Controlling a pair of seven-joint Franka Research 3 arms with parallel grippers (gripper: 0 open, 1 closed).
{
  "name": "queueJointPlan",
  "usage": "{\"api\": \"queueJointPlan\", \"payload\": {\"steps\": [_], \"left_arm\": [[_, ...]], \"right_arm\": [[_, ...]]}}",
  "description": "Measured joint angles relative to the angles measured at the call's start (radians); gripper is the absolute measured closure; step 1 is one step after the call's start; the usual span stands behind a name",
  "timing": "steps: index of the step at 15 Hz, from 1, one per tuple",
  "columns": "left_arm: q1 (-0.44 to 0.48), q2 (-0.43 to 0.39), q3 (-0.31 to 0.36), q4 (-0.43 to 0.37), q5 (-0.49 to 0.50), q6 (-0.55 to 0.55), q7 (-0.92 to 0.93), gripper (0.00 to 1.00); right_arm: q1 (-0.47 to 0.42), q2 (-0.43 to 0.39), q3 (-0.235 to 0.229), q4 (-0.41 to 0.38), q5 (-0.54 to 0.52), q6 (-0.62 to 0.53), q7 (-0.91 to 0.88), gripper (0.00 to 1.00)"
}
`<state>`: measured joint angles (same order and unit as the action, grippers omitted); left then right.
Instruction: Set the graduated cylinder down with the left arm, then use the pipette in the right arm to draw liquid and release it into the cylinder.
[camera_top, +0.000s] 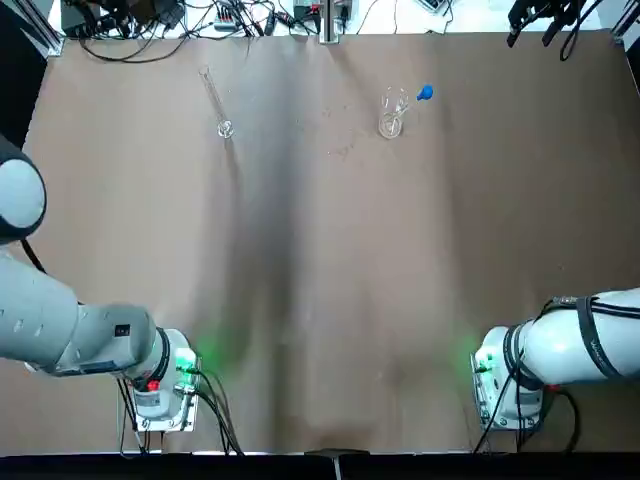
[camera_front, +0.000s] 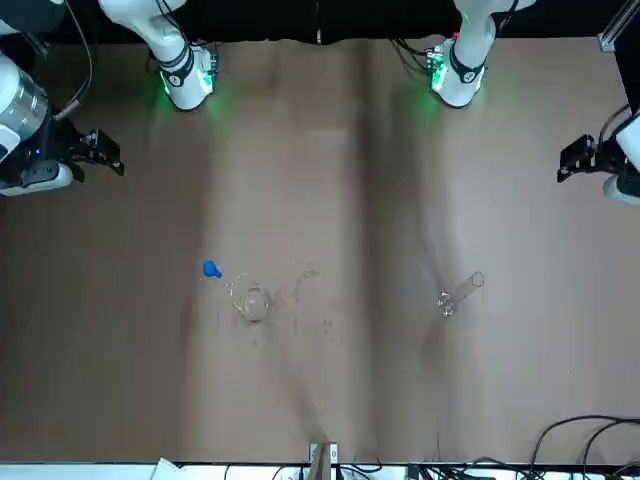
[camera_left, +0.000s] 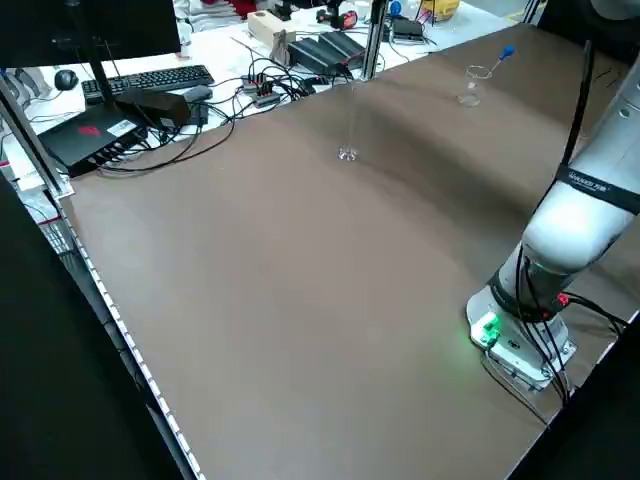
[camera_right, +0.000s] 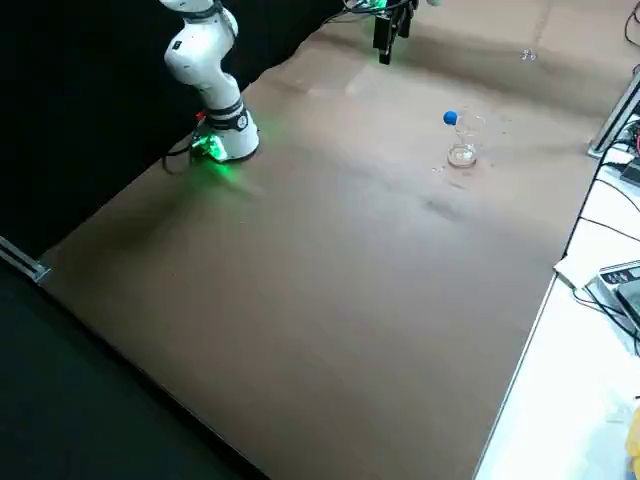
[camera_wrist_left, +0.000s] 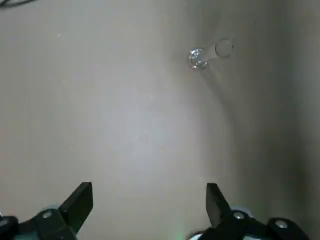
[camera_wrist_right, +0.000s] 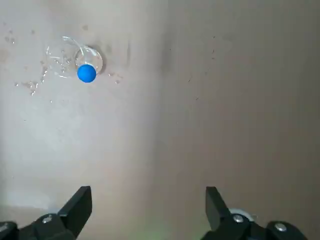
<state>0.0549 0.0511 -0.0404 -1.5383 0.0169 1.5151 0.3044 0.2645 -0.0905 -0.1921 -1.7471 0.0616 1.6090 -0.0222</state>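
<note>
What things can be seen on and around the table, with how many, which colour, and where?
Tall narrow clear glass graduated cylinder: one, colourless, standing at the far left of the table.
Short wide clear glass beaker: one, colourless, far right.
Thin clear pipette with blue bulb: one, standing in the beaker.
Brown table: one.
Black cables: several, beyond the far edge.
Left tool: one, dark, open, raised at the left edge.
Right tool: one, dark, open, raised at the right edge.

Far end of the table — two items, well apart.
Graduated cylinder (camera_top: 218, 108) stands at eleven o'clock; beaker (camera_top: 391, 117) at one o'clock, pipette (camera_top: 415, 99) in it.
</note>
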Motion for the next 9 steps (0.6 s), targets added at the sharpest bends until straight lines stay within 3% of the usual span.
{"api": "queueJointPlan", "payload": {"steps": [7, 9], "left_arm": [[0.135, 0.125, 0.002, -0.002, -0.162, 0.129, 0.488, 0.00], [0.173, 0.140, 0.002, -0.002, -0.286, 0.144, 0.685, 0.00]], "right_arm": [[0.041, 0.000, 0.004, 0.000, 0.003, -0.001, -0.002, 0.00], [0.081, 0.000, 0.006, 0.000, 0.002, -0.001, -0.001, 0.00]]}}
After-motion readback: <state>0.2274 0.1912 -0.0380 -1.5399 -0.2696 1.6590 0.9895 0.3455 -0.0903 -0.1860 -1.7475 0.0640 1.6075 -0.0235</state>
